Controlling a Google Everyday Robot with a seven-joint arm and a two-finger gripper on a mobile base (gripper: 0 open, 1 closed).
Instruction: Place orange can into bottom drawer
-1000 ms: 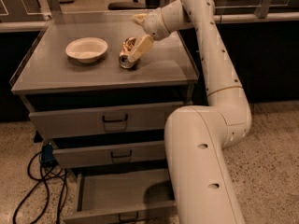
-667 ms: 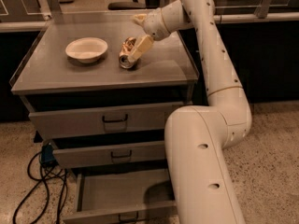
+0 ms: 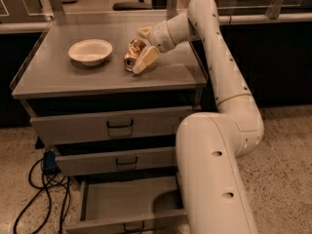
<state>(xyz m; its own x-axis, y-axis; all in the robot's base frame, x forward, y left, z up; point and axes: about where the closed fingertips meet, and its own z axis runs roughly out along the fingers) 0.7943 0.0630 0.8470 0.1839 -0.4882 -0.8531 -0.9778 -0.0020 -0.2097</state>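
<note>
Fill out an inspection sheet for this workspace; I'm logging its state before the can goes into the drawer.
Surface: grey cabinet top, holding a can and a bowl.
Job's things: orange can lying on the top, right of the bowl; bottom drawer pulled open, nothing seen in its visible part.
Clutter: white bowl on the top, apart from the can.
Grippers: gripper down at the can on the top.
Cables: dark cables on the floor left of the cabinet.
Surroundings: speckled floor; the arm hides the drawers' right side.
</note>
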